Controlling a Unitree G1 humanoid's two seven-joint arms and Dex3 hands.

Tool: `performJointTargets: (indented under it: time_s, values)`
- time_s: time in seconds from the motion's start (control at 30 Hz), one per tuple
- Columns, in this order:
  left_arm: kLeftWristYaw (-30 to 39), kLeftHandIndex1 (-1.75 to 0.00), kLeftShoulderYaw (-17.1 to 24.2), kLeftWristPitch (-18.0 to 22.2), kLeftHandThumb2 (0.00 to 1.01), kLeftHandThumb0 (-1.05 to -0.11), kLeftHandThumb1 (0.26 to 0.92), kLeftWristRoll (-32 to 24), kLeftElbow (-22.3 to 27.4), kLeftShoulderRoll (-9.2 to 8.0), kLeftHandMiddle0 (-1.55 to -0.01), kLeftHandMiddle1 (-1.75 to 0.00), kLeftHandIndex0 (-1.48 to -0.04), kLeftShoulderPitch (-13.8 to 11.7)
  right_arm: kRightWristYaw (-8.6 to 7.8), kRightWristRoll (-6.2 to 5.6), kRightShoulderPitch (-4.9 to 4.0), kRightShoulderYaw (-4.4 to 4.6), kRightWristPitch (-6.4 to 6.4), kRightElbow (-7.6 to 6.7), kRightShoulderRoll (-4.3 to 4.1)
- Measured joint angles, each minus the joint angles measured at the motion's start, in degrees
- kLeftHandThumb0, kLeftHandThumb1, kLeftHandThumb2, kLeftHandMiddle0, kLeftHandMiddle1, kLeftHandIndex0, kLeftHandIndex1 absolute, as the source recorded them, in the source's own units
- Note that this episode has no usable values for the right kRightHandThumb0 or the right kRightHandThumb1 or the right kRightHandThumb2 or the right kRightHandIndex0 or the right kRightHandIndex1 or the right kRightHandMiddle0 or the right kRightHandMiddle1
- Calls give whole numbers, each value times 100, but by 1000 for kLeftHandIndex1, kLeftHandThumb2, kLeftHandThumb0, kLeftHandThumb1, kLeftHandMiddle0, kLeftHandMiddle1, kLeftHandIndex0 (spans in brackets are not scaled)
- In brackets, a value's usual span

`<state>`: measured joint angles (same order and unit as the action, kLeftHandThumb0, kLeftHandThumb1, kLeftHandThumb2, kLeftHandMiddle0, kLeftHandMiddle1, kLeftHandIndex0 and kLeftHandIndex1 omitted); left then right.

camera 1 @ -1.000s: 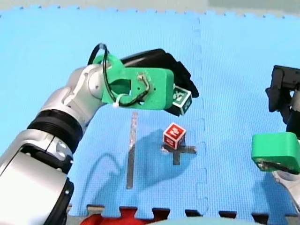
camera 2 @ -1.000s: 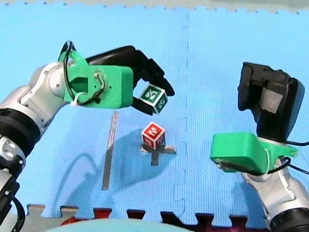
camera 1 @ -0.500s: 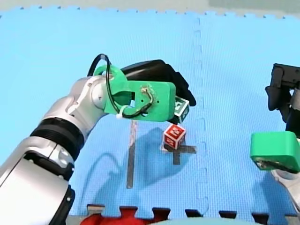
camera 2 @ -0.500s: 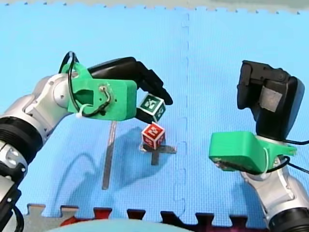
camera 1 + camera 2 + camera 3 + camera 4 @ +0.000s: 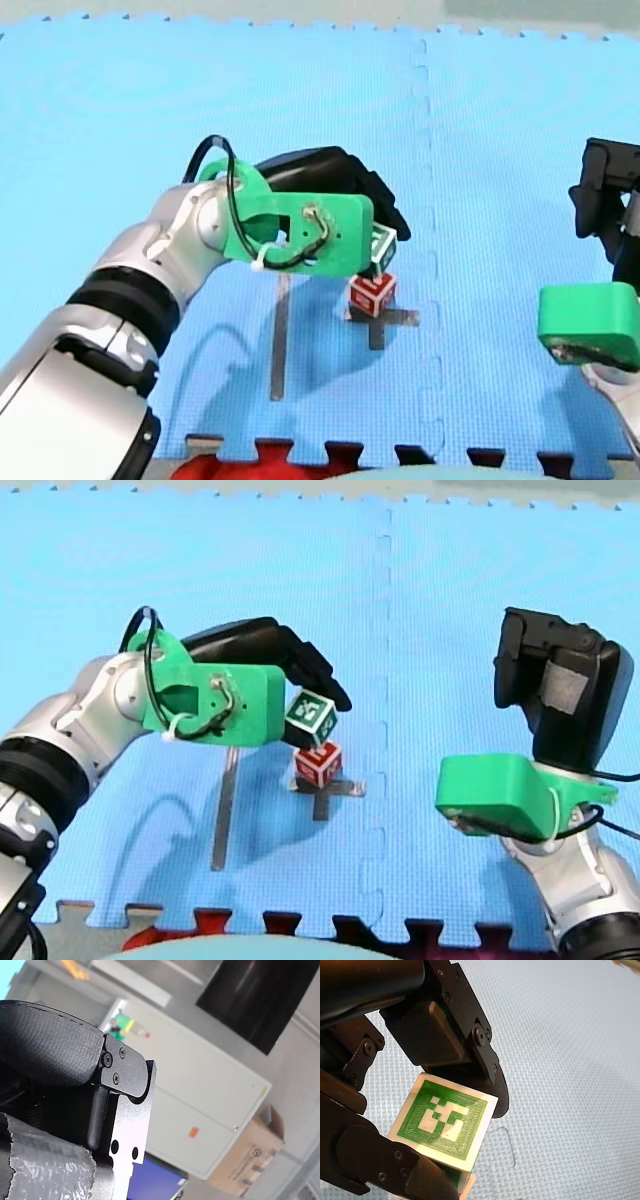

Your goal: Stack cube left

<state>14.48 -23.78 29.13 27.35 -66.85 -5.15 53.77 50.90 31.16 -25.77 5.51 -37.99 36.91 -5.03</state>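
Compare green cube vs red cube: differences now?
The green cube is held tilted in the left hand, off the mat; the red cube sits ungripped on the tape cross. The green cube hangs just above the red cube. Both bear printed square markers. The right hand is at right.

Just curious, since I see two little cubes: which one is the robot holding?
The green cube, pinched in the fingers of the left hand over the red cube, which sits on the mat.
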Motion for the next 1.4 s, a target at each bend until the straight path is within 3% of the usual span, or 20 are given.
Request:
performJointTargets:
  time_s: [0.5, 1.4]
  values:
    - [-78, -33, -57, 24, 0, -488, 785, 43, -58, 5, -898, -1746, -1322, -18, 11, 35, 10, 14, 76, -76, 23]
    - [-264, -17, -210, 99, 0, -481, 786, 247, -150, 32, -887, -1746, -1318, -93, 115, 74, 26, 47, 89, -52, 102]
